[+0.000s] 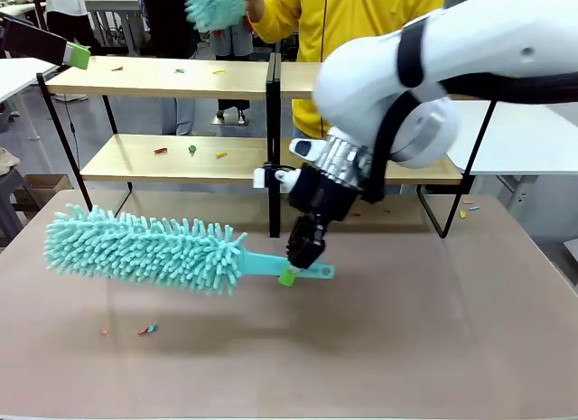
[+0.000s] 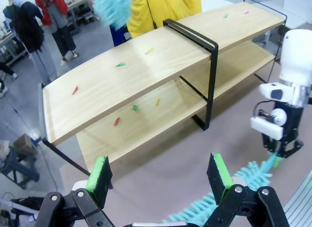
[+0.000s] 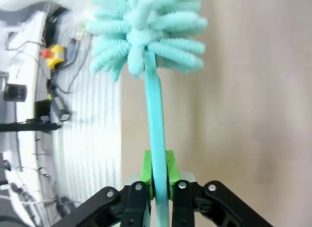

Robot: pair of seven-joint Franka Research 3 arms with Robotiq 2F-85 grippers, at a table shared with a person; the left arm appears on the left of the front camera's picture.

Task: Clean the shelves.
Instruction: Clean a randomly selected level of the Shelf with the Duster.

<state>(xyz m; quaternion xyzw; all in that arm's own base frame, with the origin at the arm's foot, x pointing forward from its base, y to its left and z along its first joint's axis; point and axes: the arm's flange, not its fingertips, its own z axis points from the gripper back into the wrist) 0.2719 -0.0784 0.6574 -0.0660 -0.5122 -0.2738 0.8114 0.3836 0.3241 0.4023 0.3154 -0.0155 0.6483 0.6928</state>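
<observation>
Currently my right jaws are clamped tight on the flat handle of the teal duster (image 1: 144, 250), its fluffy head stretching over the brown desk (image 1: 424, 348) toward my left. My left jaws gape wide with nothing between them, raised above the desk. The shelves (image 1: 172, 158) stand on the desk's far part, with coloured scraps (image 1: 191, 150) scattered on both boards.

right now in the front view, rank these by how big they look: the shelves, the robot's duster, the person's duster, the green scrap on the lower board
1. shelves
2. robot's duster
3. person's duster, farther off and cut by the frame edge, so its true size is unsure
4. green scrap
</observation>
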